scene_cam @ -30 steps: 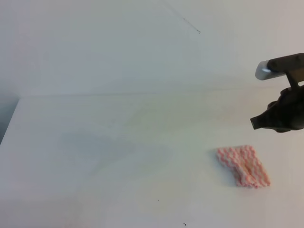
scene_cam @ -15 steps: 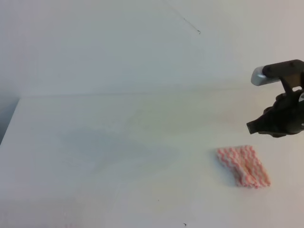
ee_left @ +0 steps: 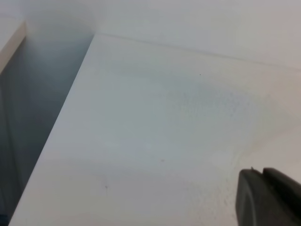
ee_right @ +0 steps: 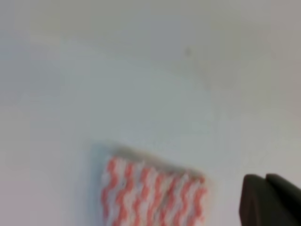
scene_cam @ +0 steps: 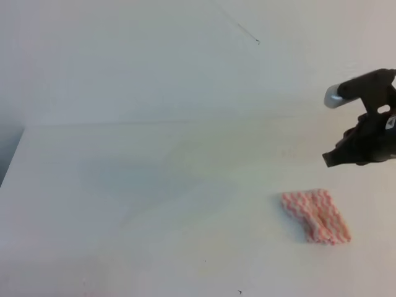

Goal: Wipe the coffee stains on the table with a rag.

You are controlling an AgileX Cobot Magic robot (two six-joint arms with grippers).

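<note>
Rag lies free on the table; we hold nothing.

Our small folded pink-and-white zigzag rag (scene_cam: 316, 216) rests flat at the near right of the plain white matte table (scene_cam: 154, 204), and our dark right gripper (scene_cam: 332, 159) hangs above and just beyond it, fingers pressed together and empty. In the right wrist view the cloth (ee_right: 153, 197) sits low in the frame, left of the closed fingertips (ee_right: 263, 202). Our left gripper (ee_left: 263, 197) shows only as a dark, apparently closed tip at that view's lower right, nothing in it. We cannot make out any coffee stain on the tabletop in these views. The risk we see: descending with closed fingers would only push the rag aside, and with no stain located we could wipe the wrong patch.
</note>
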